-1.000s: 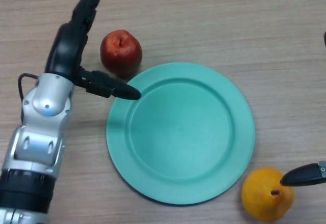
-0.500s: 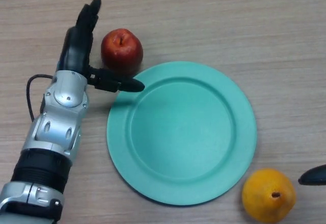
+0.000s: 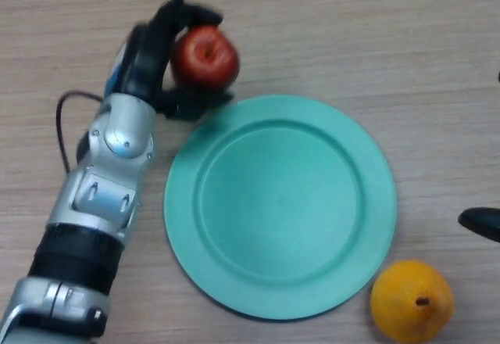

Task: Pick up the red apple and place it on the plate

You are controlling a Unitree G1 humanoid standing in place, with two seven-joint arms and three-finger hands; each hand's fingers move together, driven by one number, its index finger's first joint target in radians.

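The red apple (image 3: 205,57) is at the upper left, just beyond the far left rim of the green plate (image 3: 279,203). My left hand (image 3: 152,56) has its fingers curled over the apple's top and its thumb under the near side, so it grips the apple. I cannot tell whether the apple still rests on the table. Only a black tip of my right hand (image 3: 482,222) shows at the right edge, idle.
An orange-yellow fruit (image 3: 412,300) with a stem lies on the wooden table (image 3: 351,39) at the plate's lower right. My left forearm (image 3: 94,227) runs along the plate's left side.
My left hand moved right and closed its fingers round the apple, which shifted a little right and up. The right hand drew back toward the right edge.
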